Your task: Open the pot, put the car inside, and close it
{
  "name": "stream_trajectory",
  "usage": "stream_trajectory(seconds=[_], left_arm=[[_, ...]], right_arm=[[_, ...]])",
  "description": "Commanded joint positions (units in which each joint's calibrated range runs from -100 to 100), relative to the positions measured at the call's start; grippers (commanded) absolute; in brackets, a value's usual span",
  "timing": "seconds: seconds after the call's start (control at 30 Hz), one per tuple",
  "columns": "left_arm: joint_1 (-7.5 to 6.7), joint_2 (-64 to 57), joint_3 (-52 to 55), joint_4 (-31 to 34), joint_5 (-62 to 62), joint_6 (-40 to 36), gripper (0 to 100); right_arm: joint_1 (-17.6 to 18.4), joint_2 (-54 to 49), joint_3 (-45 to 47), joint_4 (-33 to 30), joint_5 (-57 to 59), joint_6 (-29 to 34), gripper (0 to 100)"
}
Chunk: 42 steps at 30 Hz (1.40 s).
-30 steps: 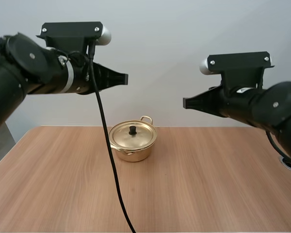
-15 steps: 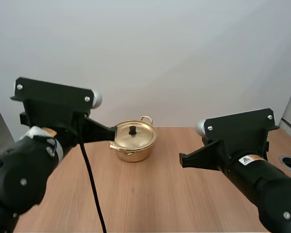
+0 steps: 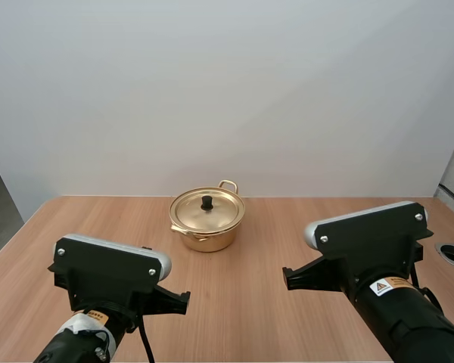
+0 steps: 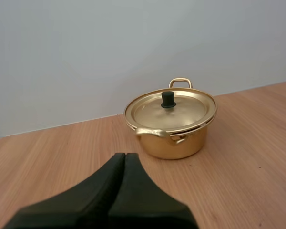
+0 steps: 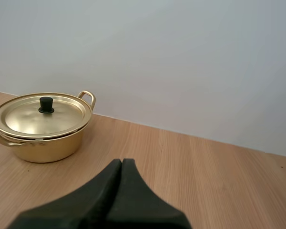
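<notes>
Nearest me, my left arm [image 3: 79, 344] is hanging over the near-left part of the counter [image 3: 325, 219]. The left jaws are pressing together into one dark wedge and gripping nothing. In the left wrist view I am reading that wedge as pointing toward the pot [image 4: 174, 143].

My right arm [image 3: 408, 318] is hanging over the near-right part of the counter. The right jaws are likewise lying flat against each other, empty. In the right wrist view they are aiming past the pot's right side.

Bare wood is lying between both arms and the pot. The gold-coloured pot is sitting upright toward the far edge of the counter, a little left of centre, well apart from both arms. Its lid [image 3: 207, 213] is resting on the rim and closing it, with the black knob [image 3: 207, 202] standing at the middle. One loop handle [image 3: 228, 184] is showing at the pot's far right side.
</notes>
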Motion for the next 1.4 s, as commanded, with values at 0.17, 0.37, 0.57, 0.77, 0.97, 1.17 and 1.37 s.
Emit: stream_trajectory(seconds=[0.17, 0.37, 0.57, 0.77, 0.97, 1.17, 1.37], left_arm=[[-0.03, 0.0, 0.0, 7.0, 0.0, -0.2, 0], [-0.03, 0.0, 0.0, 16.1, -0.8, -0.2, 0], [-0.03, 0.0, 0.0, 16.0, -0.9, -0.2, 0], [-0.03, 0.0, 0.0, 16.0, -0.9, -0.2, 0], [-0.03, 0.0, 0.0, 16.0, -0.9, -0.2, 0], [-0.03, 0.0, 0.0, 15.1, 0.0, -2.4, 0], [-0.03, 0.0, 0.0, 14.4, -0.6, -14.4, 0]], right_arm=[[1.1, -0.8, 7.1, -3.7, -9.5, 0.1, 0], [3.6, -2.7, 8.4, -5.9, -6.6, 0.9, 0], [3.6, -2.7, 8.4, -11.2, 0.2, 9.1, 0], [3.7, -2.7, 8.4, -18.3, 1.2, 15.4, 0], [4.2, -2.7, 8.4, -18.3, 1.2, 15.4, 0], [4.2, -2.7, 8.4, -18.3, 1.2, 15.4, 0], [4.2, -2.7, 8.4, -18.3, 1.2, 15.4, 0]])
